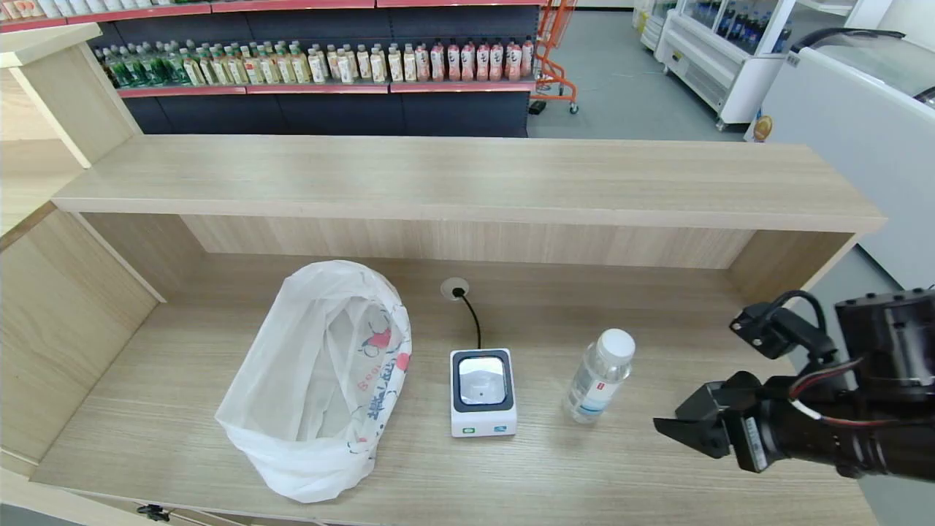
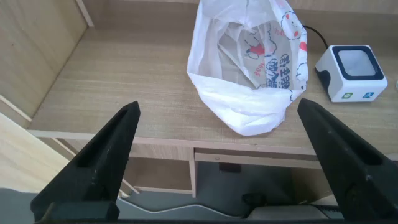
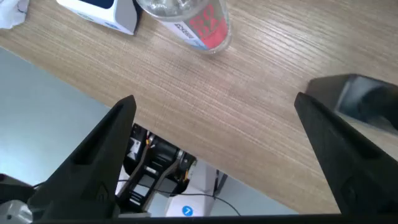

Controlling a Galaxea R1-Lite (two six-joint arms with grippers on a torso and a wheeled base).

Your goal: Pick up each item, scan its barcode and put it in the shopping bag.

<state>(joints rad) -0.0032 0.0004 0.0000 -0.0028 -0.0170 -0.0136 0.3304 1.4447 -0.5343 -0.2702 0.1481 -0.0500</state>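
A clear water bottle [image 1: 599, 376] with a white cap and a red-marked label stands upright on the wooden counter [image 1: 643, 482], just right of the white barcode scanner [image 1: 482, 391]. The white shopping bag [image 1: 314, 387] stands open left of the scanner. My right gripper [image 1: 676, 427] hangs open to the right of the bottle, apart from it, near the counter's front. From the right wrist, the gripper [image 3: 216, 102] has its fingers spread wide, with the bottle [image 3: 193, 18] and scanner [image 3: 106, 9] beyond them. My left gripper [image 2: 219, 107] is open before the counter's front edge, facing the bag [image 2: 249, 68] and scanner [image 2: 351, 71].
A raised wooden ledge [image 1: 467, 183] runs along the back of the counter, and a side wall closes it in on the left. The scanner's black cable [image 1: 471, 314] runs to a hole in the counter. Shelves of bottles [image 1: 329, 62] stand behind.
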